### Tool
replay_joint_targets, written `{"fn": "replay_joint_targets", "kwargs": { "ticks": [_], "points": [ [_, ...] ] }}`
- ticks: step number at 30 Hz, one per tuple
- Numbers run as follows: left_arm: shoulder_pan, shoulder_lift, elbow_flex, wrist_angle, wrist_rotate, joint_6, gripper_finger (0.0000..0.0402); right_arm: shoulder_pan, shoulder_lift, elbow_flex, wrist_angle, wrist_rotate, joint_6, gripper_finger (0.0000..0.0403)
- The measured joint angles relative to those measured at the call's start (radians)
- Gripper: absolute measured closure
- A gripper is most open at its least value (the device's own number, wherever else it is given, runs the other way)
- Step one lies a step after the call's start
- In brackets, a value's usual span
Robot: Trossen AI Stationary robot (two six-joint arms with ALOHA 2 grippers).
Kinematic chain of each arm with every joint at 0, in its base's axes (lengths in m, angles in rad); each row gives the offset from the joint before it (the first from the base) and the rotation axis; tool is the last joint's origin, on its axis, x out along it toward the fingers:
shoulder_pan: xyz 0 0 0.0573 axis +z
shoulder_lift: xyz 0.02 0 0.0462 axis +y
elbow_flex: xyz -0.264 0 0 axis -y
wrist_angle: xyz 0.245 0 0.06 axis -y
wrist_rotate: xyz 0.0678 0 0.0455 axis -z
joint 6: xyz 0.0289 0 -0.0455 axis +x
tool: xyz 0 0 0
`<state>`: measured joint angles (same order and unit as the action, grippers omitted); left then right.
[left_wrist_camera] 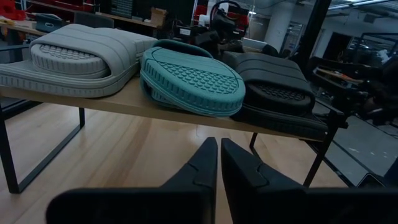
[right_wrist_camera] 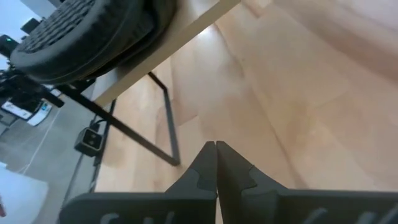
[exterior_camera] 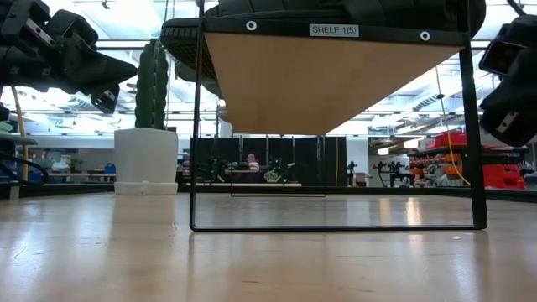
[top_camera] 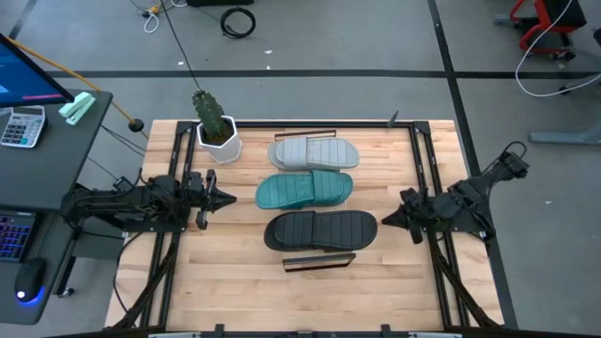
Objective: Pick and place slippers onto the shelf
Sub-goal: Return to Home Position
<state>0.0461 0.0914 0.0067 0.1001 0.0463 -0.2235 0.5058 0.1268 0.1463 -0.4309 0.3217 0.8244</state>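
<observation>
Grey slipper (top_camera: pixel 313 153), teal slipper (top_camera: pixel 305 190), black slipper (top_camera: pixel 320 230): side by side on the shelf (exterior_camera: pixel 336 75), at the middle of the counter (top_camera: pixel 235 282). Placement judged complete.

Left gripper (top_camera: pixel 228 198): fingers together, empty, toward the counter's left edge. Right gripper (top_camera: pixel 383 222): likewise, toward the right edge.

Step in hand: homing. Next: retract both arms clear of the shelf.

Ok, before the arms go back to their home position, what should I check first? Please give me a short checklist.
1. Grey slipper, teal slipper and black slipper all lie on the shelf: ok.
2. Left pincer shut, holding nothing: ok.
3. Right pincer shut, holding nothing: ok.
4. Both pincers apart from the shelf: ok.
5. Cactus pot upright, apart from the left pincer: ok.
6. Slipper ends overhang the shelf edge; whether they sit firmly: cannot tell.
</observation>
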Motion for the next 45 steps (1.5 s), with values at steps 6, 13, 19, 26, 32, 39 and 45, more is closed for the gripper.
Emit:
{"fn": "replay_joint_targets", "kwargs": {
  "ticks": [6, 13, 19, 26, 32, 39, 45],
  "points": [
    [0.0, 0.0, 0.0, 0.0, 0.0, 0.001, 0.0366, -0.12, 0.0, -0.003, 0.033, -0.06, -0.079, 0.0403],
    [0.0, 0.0, 0.0, 0.0, 0.0, 0.0, 0.0373, -0.248, 0.0, -0.046, 0.206, -0.152, -0.17, 0.0403],
    [0.0, 0.0, 0.0, 0.0, 0.0, 0.001, 0.0377, -0.37, 0.019, -0.115, 0.414, -0.213, -0.176, 0.0403],
    [0.0, 0.0, 0.0, 0.0, 0.0, 0.001, 0.0366, -0.491, 0.02, -0.117, 0.408, -0.345, -0.239, 0.0403],
    [0.0, 0.0, 0.0, 0.0, 0.0, 0.0, 0.0372, -0.517, 0.019, -0.093, 0.413, -0.328, -0.406, 0.0403],
    [0.0, 0.0, 0.0, 0.0, 0.0, 0.001, 0.0377, -0.517, 0.01, -0.046, 0.444, -0.322, -0.491, 0.0403],
    [0.0, 0.0, 0.0, 0.0, 0.0, 0.0, 0.0367, -0.517, -0.019, -0.058, 0.448, -0.286, -0.499, 0.0403]
  ]
}}
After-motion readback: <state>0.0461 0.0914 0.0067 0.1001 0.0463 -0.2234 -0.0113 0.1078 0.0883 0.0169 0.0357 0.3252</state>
